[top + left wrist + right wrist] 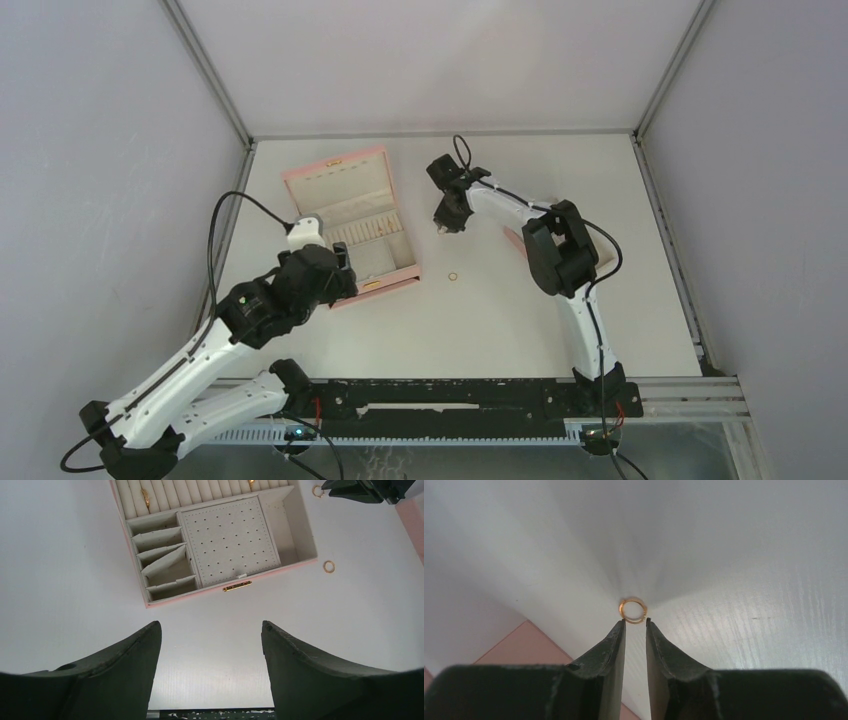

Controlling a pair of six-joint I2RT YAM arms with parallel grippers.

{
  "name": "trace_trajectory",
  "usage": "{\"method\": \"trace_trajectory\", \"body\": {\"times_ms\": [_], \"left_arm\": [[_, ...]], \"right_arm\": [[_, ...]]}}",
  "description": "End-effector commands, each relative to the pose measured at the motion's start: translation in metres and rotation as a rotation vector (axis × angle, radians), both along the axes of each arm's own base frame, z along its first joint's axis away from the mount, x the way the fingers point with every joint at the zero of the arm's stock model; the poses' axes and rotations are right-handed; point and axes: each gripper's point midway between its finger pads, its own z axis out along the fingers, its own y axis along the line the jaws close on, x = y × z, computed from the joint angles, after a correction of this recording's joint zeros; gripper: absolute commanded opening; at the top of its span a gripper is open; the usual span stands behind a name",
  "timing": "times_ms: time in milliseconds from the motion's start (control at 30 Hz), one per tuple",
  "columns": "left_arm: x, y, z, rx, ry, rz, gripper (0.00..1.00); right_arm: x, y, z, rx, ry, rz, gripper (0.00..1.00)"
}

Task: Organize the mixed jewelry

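A small orange-copper ring [632, 610] lies on the white table right at the tips of my right gripper [635, 620]. The jaws stand about a ring's width apart and touch its near edge. The same ring [317, 490] and gripper [360, 487] show in the left wrist view. That gripper [447, 218] is to the right of the box. A second ring [453, 275] lies loose on the table; it also shows in the left wrist view [328, 566]. A gold piece [145, 495] sits in the box's ring rolls. My left gripper [210, 630] is open and empty, just in front of the box.
The open pink box [300, 176] with its beige compartmented tray [307, 530] stands at the back left. A flat pink piece [513, 240] lies under the right arm; it also shows in the right wrist view [524, 645]. Metal frame posts and side walls ring the table.
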Motion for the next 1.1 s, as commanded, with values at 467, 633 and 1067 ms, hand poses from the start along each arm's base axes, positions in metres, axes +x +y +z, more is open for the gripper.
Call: {"method": "trace_trajectory", "body": {"times_ms": [467, 633, 1067], "left_arm": [[-0.001, 0.002, 0.006, -0.032, -0.03, 0.011, 0.78], [-0.001, 0.002, 0.006, -0.034, -0.03, 0.01, 0.78], [-0.002, 0.003, 0.003, -0.035, -0.026, 0.017, 0.78]], "right_arm": [[0.006, -0.004, -0.01, -0.063, 0.007, -0.004, 0.28], [0.005, -0.005, -0.013, -0.074, 0.015, -0.004, 0.27], [-0.012, -0.017, -0.012, -0.13, 0.019, 0.083, 0.0]]}}
